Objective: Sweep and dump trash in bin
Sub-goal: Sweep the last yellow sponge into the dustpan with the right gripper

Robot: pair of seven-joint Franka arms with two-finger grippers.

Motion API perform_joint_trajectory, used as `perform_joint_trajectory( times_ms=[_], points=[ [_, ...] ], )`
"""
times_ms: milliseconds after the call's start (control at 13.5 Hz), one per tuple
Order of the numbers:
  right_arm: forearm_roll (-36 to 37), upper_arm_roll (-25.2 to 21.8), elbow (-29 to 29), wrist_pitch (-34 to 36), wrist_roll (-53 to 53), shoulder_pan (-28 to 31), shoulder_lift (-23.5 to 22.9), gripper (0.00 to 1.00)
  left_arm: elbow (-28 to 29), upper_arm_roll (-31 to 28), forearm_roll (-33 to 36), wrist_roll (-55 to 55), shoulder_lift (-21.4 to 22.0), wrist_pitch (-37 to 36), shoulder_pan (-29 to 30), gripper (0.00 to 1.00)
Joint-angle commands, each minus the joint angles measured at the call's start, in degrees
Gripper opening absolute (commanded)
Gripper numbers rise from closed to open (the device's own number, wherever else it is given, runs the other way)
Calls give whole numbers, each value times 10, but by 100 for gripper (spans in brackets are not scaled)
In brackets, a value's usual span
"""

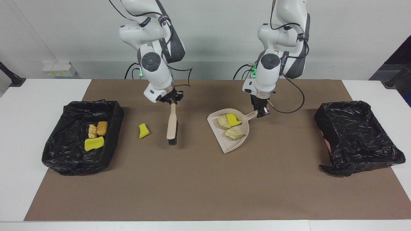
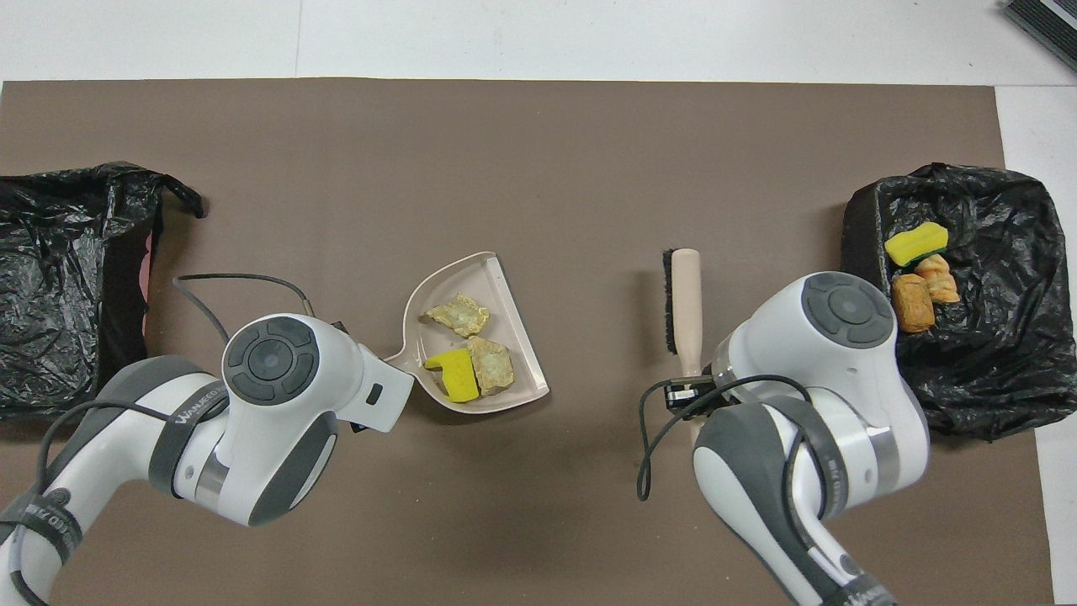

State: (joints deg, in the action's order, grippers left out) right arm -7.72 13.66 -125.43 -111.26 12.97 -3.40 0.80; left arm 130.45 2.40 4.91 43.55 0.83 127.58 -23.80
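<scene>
My left gripper (image 1: pixel 262 113) is shut on the handle of the beige dustpan (image 1: pixel 232 144), which sits near the middle of the mat. In the pan lie three pieces of trash: a yellow sponge chunk (image 1: pixel 233 119) and two tan scraps (image 1: pixel 223 121) (image 1: pixel 233 133). In the overhead view the dustpan (image 2: pixel 507 320) shows the same load. My right gripper (image 1: pixel 172 102) is shut on the handle of the beige brush (image 1: pixel 171 125); its bristles hang down at the mat. A loose yellow scrap (image 1: pixel 144 131) lies beside the bristles, toward the right arm's end; the right arm hides it from overhead.
A black-lined bin (image 1: pixel 64 160) at the right arm's end holds three scraps: one yellow, two tan-orange. From overhead this bin (image 2: pixel 993 370) lies just past my right wrist. Another black-lined bin (image 1: pixel 353 128) stands at the left arm's end. A brown mat covers the table.
</scene>
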Motion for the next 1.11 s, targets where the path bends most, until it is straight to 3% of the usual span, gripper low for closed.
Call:
perform_joint_trajectory(
  times_ms=[0,371,668,1040],
  points=[
    [53,7,-6,43,11,41,14,0,12,-6,-7,0,10,1,-7,0],
    [157,7,-7,104,63,77,20,0,13,-6,-7,-3,10,1,-7,0],
    [195,7,-48,95,51,107,44,0,13,-6,-7,-3,10,1,-7,0],
    [178,12,-69,68,44,104,29,0,16,-6,-7,-3,12,3,-6,0]
  ],
)
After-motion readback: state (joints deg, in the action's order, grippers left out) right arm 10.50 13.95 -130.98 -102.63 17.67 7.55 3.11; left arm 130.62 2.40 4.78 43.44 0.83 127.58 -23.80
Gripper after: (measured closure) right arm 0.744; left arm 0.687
